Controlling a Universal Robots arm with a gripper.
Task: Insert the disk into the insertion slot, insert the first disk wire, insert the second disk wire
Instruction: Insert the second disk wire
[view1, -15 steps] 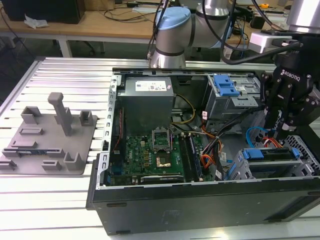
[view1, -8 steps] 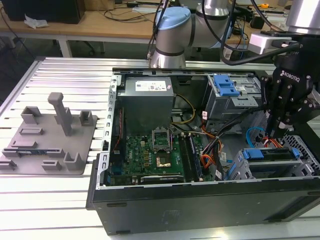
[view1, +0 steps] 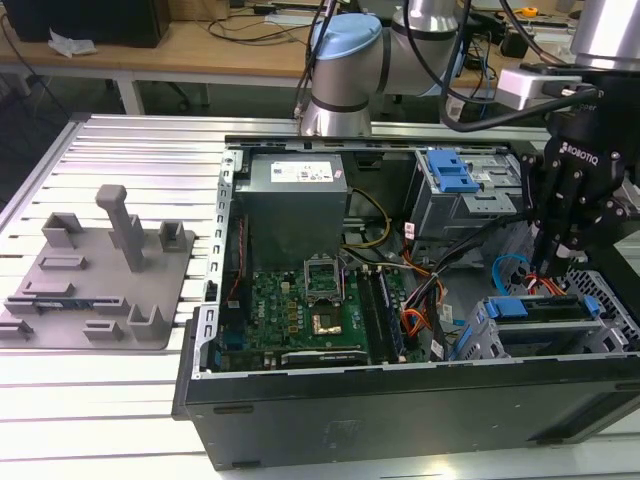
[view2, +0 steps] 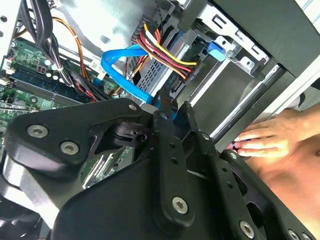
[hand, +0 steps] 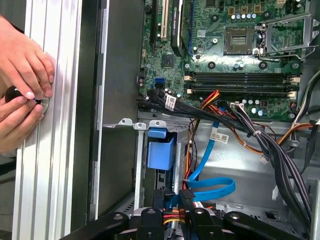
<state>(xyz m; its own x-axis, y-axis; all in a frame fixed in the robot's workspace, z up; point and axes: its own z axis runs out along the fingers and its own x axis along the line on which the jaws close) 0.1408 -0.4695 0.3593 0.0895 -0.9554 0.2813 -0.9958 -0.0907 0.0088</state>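
- Right of centre in the exterior view, the black multi-link gripper (view1: 556, 262) hangs from the silver-and-blue arm (view1: 345, 70), its fingertips drawn close together just above the grey perforated sheet-metal drive cage, the insertion slot (view1: 545, 325), at the lower right of the open black computer case (view1: 400, 415).
- Inside that cage lies the disk in its bright blue plastic carrier frame (view1: 530, 306), its blue edge showing along the top.
- Left of it sits the green motherboard (view1: 310, 315); at the upper middle stands the grey power supply box (view1: 295, 205); a grey moulded fixture plate (view1: 95, 275) rests on the ribbed aluminium table (view1: 120, 140) at the left of the frame.
- Centre of the second wrist view, the gripper (view2: 172, 107) pinches a small black connector (view2: 166, 104) between its fingertips, beside a flat light-blue data cable (view2: 127, 75) and a red-yellow-black wire bundle (view2: 165, 52).
- At the right edge, a person's hand (view2: 265, 140) rests on the table rail.
- Low in the first wrist view, the fingertips (hand: 186, 196) grip the black connector (hand: 172, 197) at the cage edge, below the carrier's blue latch tab (hand: 160, 150); the light-blue cable (hand: 210, 185) loops just beside it.
- At the upper left, two hands (hand: 22, 85) hold a small black object at the rail.
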